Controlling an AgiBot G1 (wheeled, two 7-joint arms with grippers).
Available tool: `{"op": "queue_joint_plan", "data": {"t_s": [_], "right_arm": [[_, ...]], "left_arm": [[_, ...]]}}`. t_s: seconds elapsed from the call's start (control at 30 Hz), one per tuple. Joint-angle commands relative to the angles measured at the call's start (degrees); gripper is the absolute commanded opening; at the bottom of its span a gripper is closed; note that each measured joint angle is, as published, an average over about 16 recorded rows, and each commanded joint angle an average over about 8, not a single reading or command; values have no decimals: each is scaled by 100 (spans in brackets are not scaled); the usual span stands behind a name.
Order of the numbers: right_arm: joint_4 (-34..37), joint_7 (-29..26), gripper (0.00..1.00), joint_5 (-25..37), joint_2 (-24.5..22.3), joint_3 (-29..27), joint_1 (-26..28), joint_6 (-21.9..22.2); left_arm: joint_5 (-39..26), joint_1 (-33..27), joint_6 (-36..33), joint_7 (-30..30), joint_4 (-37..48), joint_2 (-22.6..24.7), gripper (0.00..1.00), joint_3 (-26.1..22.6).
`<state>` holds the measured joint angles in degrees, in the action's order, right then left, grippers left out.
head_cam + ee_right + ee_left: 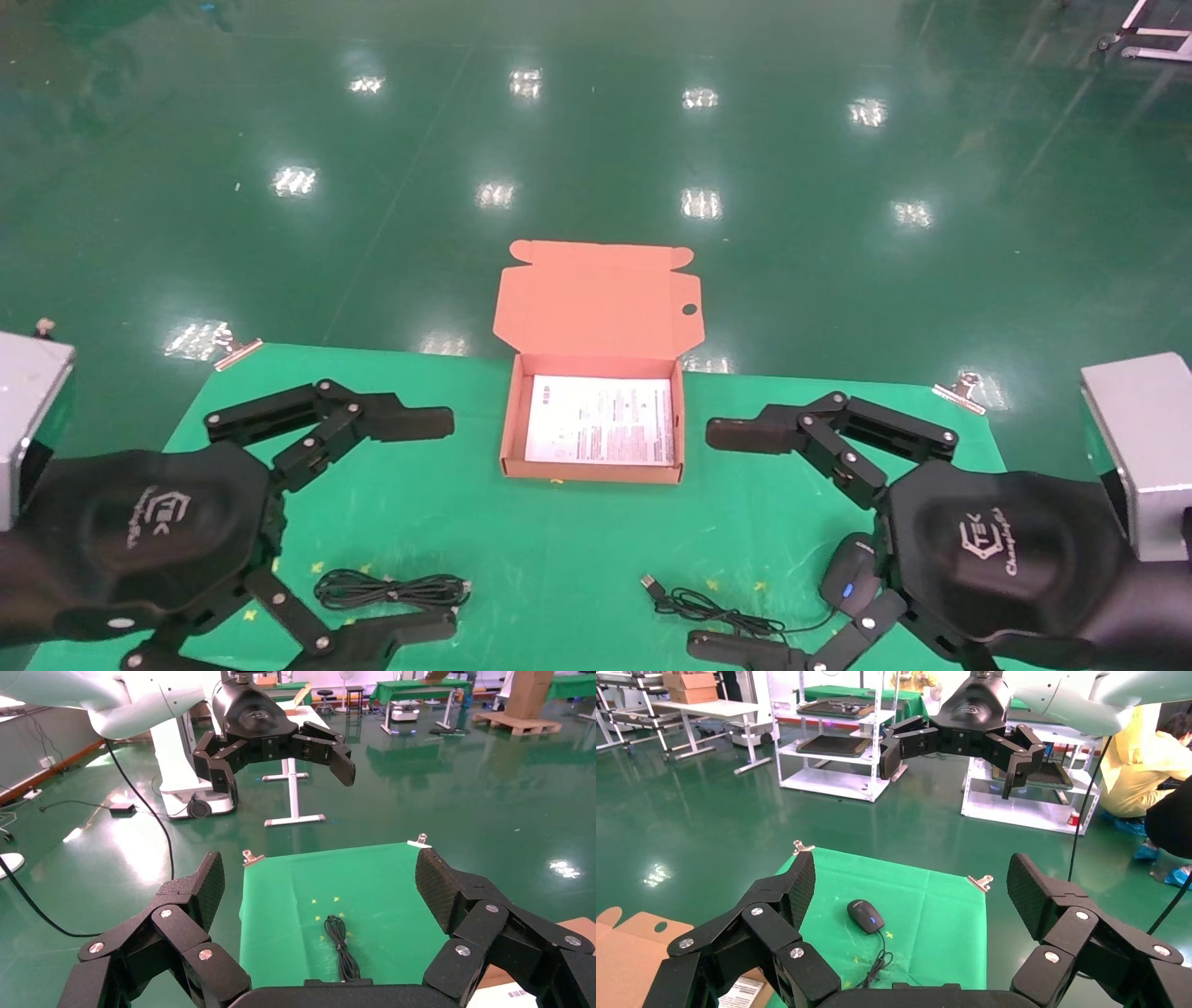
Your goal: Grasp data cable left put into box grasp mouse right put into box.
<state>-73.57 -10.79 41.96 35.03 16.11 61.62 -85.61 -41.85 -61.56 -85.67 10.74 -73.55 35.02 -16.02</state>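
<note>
Bright, even overhead lighting – ceiling lamps mirror as rows of white glare patches on the glossy green floor (596,140) in the head view, strongest just behind the table. Green table cloth (559,550) is matte, no hotspots, only soft faint shadows under the arms. Both wrist views well lit; a large washed-out glare patch on the floor in the right wrist view. Focus fairly sharp throughout, slight softness on background racks – mild wide-angle stretch at frame edges.

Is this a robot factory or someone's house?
Probably a robot lab or workshop, not a house: shiny green floor, metal shelf racks, and work tables all around.
</note>
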Motion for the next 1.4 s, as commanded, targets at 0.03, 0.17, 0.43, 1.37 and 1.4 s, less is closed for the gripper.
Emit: {"op": "queue_joint_plan", "data": {"t_s": [0.03,0.17,0.43,1.37,1.4], "right_arm": [[0,0,100,0,0,0,0,0],[0,0,100,0,0,0,0,0],[0,0,100,0,0,0,0,0],[-135,39,100,557,-18,210,361,-112],[-157,50,100,665,-13,256,437,-143]], "left_arm": [[0,0,0,0,0,0,100,0],[0,0,0,0,0,0,100,0],[0,0,0,0,0,0,100,0],[-771,-348,-71,240,105,29,100,-398],[-895,-419,-94,289,107,43,100,-466]]}}
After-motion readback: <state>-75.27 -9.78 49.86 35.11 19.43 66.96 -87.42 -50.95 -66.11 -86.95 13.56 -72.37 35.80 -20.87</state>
